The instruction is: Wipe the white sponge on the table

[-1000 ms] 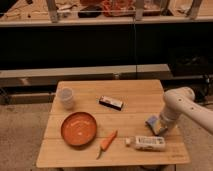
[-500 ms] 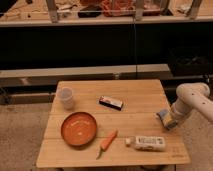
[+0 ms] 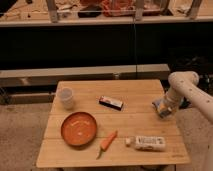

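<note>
1. Since the earlier frames, the white sponge [image 3: 160, 106] and the gripper [image 3: 163, 109] have gone together from near the bottle toward the far right part of the table [image 3: 140, 95].
2. Now the sponge sits at the right edge of the table, about halfway along that side. Its blue side shows on the left and its pale side faces the gripper.
3. The jaws are drawn in narrow on the sponge and hold it at the tip of the gripper. I cannot tell whether the sponge touches the planks or hangs just over them.
4. Behind the gripper, the white arm [image 3: 191, 90] bends up and runs off the right side of the view.
5. Nearest the sponge on the table is a white labelled bottle [image 3: 149, 143], lying flat near the front right corner, well apart from the sponge.
6. The bottle's cap is at its left end.
7. A carrot [image 3: 107, 142] lies at a slant near the front edge, just right of an orange plate [image 3: 79, 128].
8. A flat black-and-white bar [image 3: 110, 102] lies near the middle of the table.
9. A pale cup [image 3: 65, 97] stands upright near the far left corner.
</note>
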{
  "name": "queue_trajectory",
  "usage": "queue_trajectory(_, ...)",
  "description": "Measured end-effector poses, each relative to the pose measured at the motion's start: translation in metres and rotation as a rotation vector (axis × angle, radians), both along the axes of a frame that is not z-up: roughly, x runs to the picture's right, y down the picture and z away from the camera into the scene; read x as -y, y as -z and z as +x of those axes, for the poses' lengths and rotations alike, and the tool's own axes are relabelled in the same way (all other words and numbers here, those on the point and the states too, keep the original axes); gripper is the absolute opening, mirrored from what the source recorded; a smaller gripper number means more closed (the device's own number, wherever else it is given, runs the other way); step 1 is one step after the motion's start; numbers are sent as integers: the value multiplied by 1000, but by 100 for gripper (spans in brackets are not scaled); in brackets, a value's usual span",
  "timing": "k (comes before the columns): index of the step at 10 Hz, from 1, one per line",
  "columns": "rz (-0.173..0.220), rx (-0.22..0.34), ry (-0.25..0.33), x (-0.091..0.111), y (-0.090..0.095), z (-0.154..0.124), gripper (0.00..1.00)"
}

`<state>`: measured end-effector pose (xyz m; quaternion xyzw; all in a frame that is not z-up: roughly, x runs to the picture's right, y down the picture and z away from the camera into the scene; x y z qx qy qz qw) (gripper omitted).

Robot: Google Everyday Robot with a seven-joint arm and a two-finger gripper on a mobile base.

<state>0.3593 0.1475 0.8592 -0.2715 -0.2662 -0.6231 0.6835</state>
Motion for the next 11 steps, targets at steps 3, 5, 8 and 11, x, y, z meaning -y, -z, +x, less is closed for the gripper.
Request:
queue_trajectory(3,-27,36,14,-5,-23,-43,38)
queue_trajectory(5,-35,75,42,-12,-32,-76,38)
queue_trajectory(8,-39,164,120,-29,-22,-119,38)
queue_trajectory(11,-44,215,180,-48,-5,-124,38)
